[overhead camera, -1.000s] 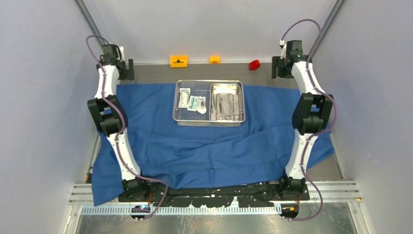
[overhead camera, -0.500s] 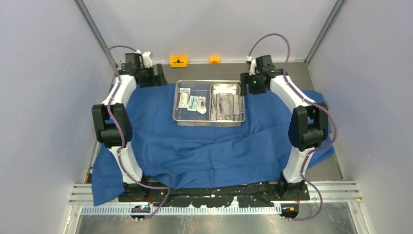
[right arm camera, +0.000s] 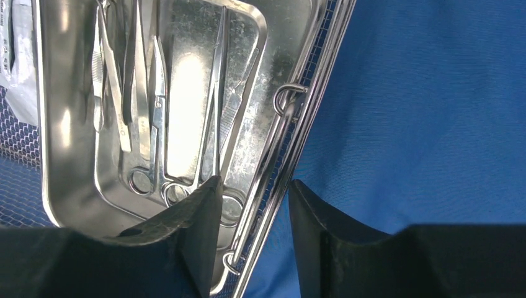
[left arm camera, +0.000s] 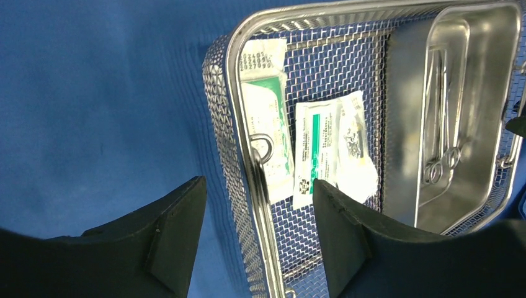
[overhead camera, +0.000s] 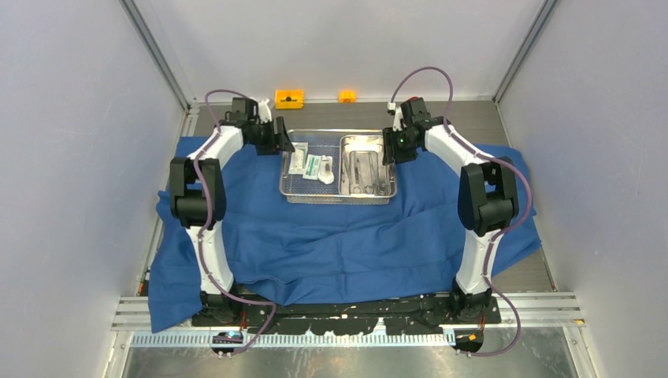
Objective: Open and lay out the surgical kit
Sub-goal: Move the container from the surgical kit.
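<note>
Close in: big blue cloth wrap [overhead camera: 339, 244] lies open on the grey table [overhead camera: 473, 114]. It is a bit wrinkly & reaches the near edge.

Further back, on the cloth: silver wire-mesh basket [overhead camera: 315, 198].

L gripper [left arm camera: 258, 183] is at the basket's left end. Fingers are spread wide, one outside over the cloth, one inside over the mesh. The rim & a small wire loop [left arm camera: 263, 146] sit btwn them. Not squeezing anything.

R gripper [right arm camera: 254, 182] is at the basket's right end. Fingers are apart but less wide, one each side of the rim. The outside finger is right by the rim; can't tell if it touches. Nothing pinched.

Inside the basket, left half: three small white packets [overhead camera: 311, 164] lie flat on the mesh, side by side. Right half: shiny steel tray [overhead camera: 361, 145] w/ thin metal tools [overhead camera: 365, 177] lying in it, ring handles at the near end.

Far back by the wall: bigger orange block [overhead camera: 289, 98] & smaller orange block [overhead camera: 347, 96], off the cloth.
</note>
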Available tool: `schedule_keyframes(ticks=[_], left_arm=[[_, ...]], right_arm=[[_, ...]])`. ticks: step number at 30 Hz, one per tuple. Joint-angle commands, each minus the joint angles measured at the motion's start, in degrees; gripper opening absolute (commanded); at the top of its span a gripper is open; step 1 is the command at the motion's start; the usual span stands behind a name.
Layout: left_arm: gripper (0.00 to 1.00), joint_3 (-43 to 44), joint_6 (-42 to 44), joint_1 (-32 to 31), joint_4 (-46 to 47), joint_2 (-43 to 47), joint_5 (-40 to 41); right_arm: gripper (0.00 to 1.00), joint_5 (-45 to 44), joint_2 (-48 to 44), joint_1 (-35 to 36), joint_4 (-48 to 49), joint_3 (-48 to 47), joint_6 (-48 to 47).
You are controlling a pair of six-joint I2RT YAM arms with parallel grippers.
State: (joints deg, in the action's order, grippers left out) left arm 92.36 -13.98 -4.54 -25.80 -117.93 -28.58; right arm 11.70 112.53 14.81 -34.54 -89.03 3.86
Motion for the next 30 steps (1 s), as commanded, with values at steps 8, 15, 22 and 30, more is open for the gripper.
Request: schedule_keyframes(ticks=[8, 15, 22, 30], left_arm=[[0.5, -2.1, 0.4, -1.1, 2.5, -1.1, 1.4], [0.3, -1.1, 0.2, -1.6, 2.2, -3.5, 2.2], [0.08, 3.6, 0.0, -1.8, 0.2, -7.4, 3.3], [0.07, 5.2, 0.3, -1.8, -1.3, -8.4, 3.5]], right_arm=[[0.31, 0.4, 3.7, 0.0, 2.1, -1.0, 1.7], [0.13, -1.6, 5.6, 0.0, 1.3, -2.6, 2.0], [0.03, -3.3, 7.1, 0.0, 0.3, -4.4, 2.4], [0.16, -3.9, 6.2, 0.0, -0.3, -4.9, 1.2]])
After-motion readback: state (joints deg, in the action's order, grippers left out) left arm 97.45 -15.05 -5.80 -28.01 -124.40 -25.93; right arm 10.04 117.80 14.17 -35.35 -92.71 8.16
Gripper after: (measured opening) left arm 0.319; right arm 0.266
